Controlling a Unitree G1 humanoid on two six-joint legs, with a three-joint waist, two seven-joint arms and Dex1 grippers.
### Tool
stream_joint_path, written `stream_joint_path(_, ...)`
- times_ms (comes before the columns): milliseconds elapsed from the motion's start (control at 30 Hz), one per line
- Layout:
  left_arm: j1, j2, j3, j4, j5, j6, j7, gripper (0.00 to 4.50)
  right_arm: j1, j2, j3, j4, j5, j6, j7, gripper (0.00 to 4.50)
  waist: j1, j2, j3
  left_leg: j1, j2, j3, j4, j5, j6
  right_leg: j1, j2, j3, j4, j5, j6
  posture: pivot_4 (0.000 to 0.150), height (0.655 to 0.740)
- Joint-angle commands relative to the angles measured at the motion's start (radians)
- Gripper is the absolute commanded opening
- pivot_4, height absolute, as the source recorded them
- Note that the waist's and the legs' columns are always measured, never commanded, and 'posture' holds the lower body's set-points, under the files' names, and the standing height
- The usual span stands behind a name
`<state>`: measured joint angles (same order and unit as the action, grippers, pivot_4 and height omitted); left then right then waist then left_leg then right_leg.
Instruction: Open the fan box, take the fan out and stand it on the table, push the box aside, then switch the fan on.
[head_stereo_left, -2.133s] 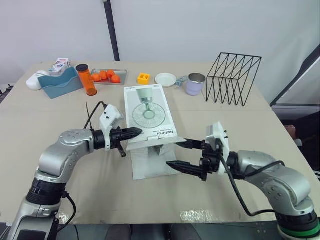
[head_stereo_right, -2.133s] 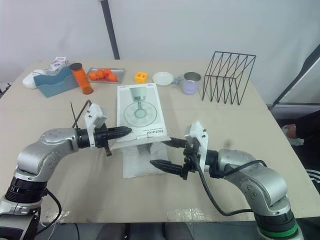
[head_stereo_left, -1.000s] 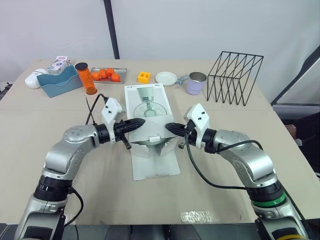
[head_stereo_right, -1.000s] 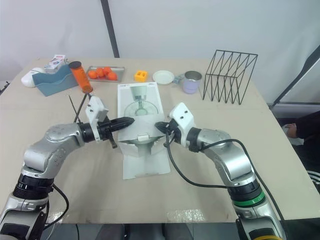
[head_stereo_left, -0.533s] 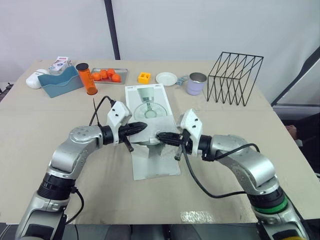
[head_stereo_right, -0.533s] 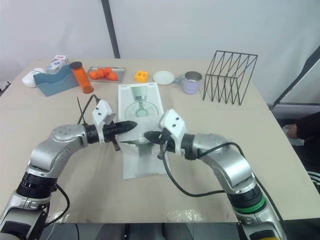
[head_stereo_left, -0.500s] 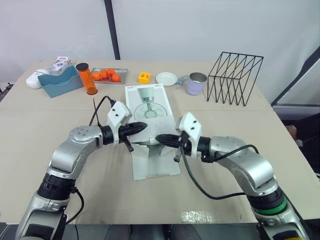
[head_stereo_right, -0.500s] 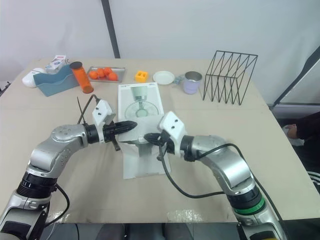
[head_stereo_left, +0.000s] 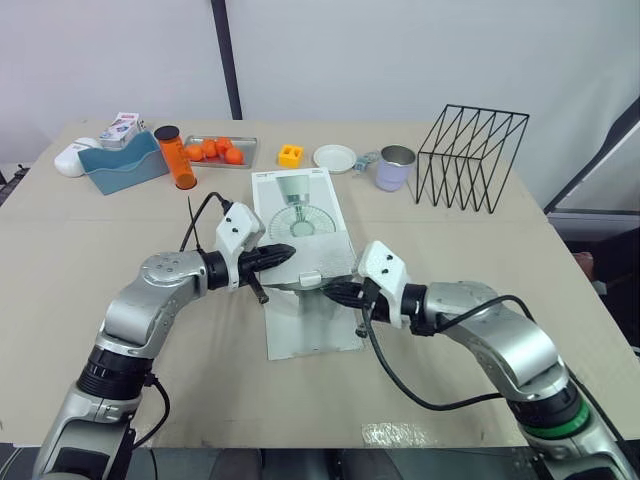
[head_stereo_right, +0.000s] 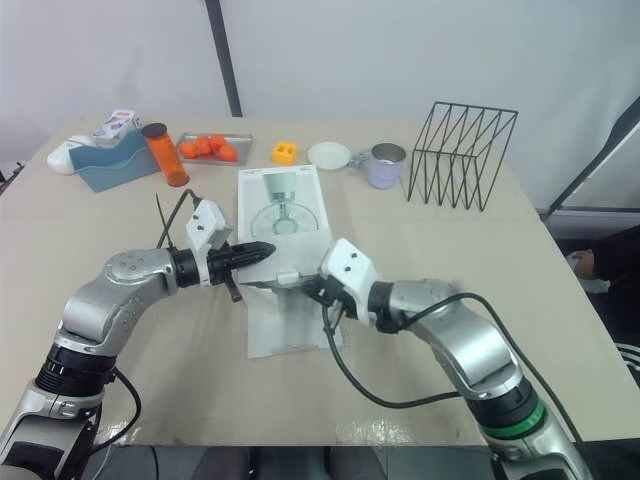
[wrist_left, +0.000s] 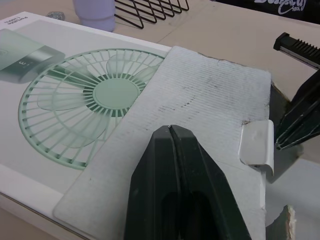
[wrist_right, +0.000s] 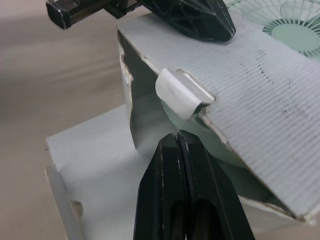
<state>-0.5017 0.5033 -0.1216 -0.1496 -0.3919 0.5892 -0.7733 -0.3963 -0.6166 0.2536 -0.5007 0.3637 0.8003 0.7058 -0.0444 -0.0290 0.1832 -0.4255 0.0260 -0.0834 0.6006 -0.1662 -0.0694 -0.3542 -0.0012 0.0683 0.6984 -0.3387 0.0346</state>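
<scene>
I have the table (head_stereo_left: 90, 260) with the fan box (head_stereo_left: 300, 210) lying flat in its middle, its long way running from the far edge to the near one and its opened end nearest me. I judge the box to be light corrugated card. It is stiff enough to push, but it would crease under a hard pinch and slide unless pinned.

Its long flap (head_stereo_left: 312, 325) lies spread toward the near edge. The shorter top flap (wrist_left: 200, 110) is folded back over the printed lid, and its white tab (wrist_right: 177, 92) curls at the mouth. The pale green curve inside I take for the fan, probably light, smooth plastic, best taken by its rim or base.

My left arm reaches in bent. The left gripper (head_stereo_left: 288, 251) is pressed closed and empty, and its tip seems to rest on the folded-back flap. The right gripper (head_stereo_right: 308, 285), likewise closed and empty, points into the mouth just under the tab.
</scene>
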Motion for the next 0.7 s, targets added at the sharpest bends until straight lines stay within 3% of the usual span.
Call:
stream_joint_path(33,0.011,0.003,-0.014,0.016,0.017,0.022,-0.001,0.00,0.042,-0.060,-0.055,-0.056,0.027,0.055,0.016,0.02,0.001,0.000,0.000,0.000,0.000,0.000,0.000,0.000,0.000,0.000,0.000,0.000,0.000,0.000,0.000,0.150,0.7400)
stream_joint_path(300,0.011,0.006,-0.009,0.016,0.017,0.028,-0.002,0.00,0.107,-0.135,-0.130,-0.013,-0.009,0.044,-0.016,0.02,0.000,0.000,0.000,0.000,0.000,0.000,0.000,0.000,0.000,0.000,0.000,0.000,0.000,-0.001,0.001,0.150,0.7400)
stream_joint_path(700,0.007,0.002,-0.015,0.015,0.018,0.033,-0.001,0.00,0.044,0.002,-0.124,0.155,-0.096,-0.153,-0.082,0.02,0.000,0.000,0.000,0.001,0.000,0.001,0.000,0.000,0.000,0.000,0.000,0.001,0.000,-0.001,0.001,0.150,0.7400)
